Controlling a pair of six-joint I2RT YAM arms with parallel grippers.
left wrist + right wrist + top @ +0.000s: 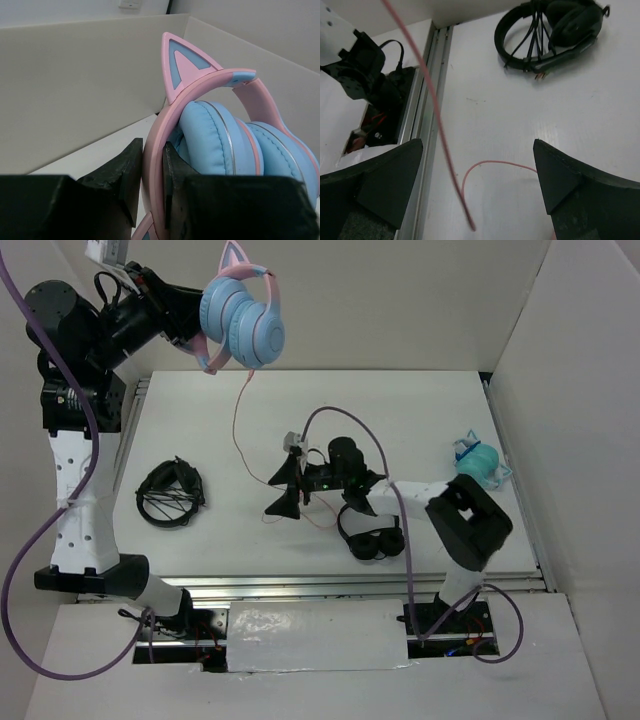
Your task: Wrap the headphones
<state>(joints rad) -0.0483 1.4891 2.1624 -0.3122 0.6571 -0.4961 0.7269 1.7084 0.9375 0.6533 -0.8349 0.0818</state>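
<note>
The light blue headphones [243,320] with pink headband and cat ears hang high above the table's back left. My left gripper [205,345] is shut on the pink headband [154,170], with a black finger on each side of it; the blue ear cups [215,135] fill that view's right. The thin pink cable [237,430] hangs down to the table and trails toward my right gripper [284,490]. My right gripper is open over mid-table. In the right wrist view the cable [432,100] passes between the spread fingers [390,175] untouched, and a loop of it lies on the table.
Black wrapped headphones [170,493] lie at the left, also in the right wrist view [550,30]. Another black pair [372,537] lies under the right arm. A teal-green pair [478,462] sits at the right wall. White walls enclose the table.
</note>
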